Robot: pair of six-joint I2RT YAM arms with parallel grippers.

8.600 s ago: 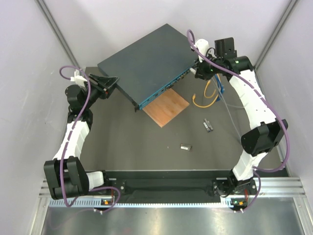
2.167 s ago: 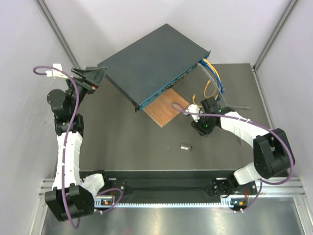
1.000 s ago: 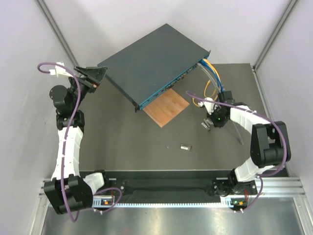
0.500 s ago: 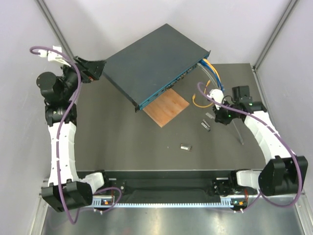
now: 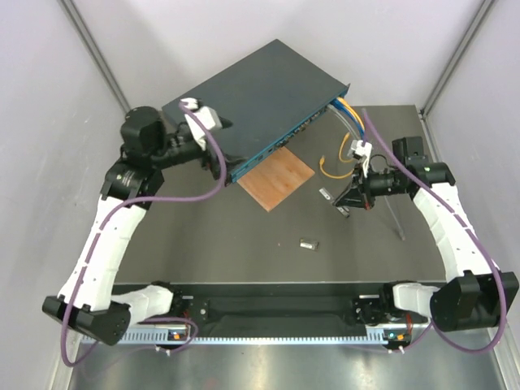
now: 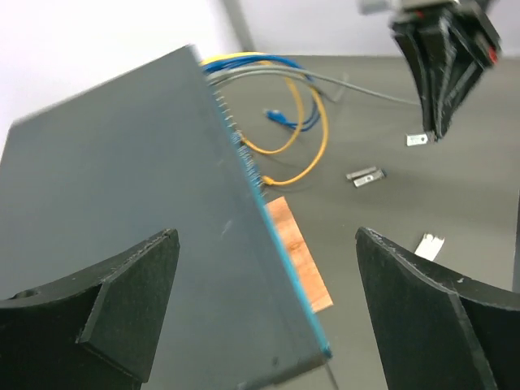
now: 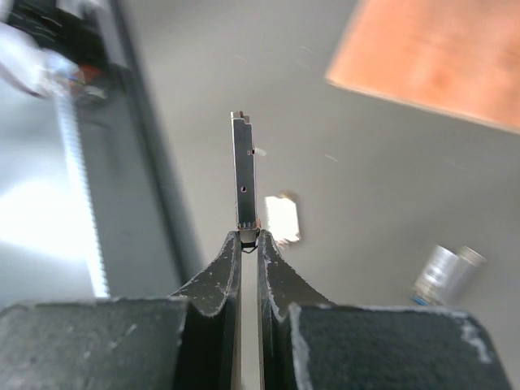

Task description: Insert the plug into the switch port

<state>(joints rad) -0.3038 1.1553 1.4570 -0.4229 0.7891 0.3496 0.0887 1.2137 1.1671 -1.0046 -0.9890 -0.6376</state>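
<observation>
The switch [image 5: 252,101], a flat dark blue-grey box with a teal front face [image 5: 272,146], lies at the back middle. In the left wrist view, the switch [image 6: 122,203] fills the space below my left gripper [image 6: 268,317]. My left gripper [image 5: 213,134] is open and empty above the switch's left part. My right gripper [image 5: 348,201] is to the right of the wooden square. In the right wrist view, my right gripper [image 7: 248,237] is shut on a thin metal plug [image 7: 242,171]. The plug sticks straight out from the fingertips, above the table.
A thin brown wooden square [image 5: 276,177] lies in front of the switch. Yellow, blue and grey cables [image 5: 351,130] run from the switch's right end. Three small metal modules lie on the table.
My left arm has swung right, from beside the switch's left corner to above its top. My right gripper has moved toward the front, near the loose modules, now holding the plug.
</observation>
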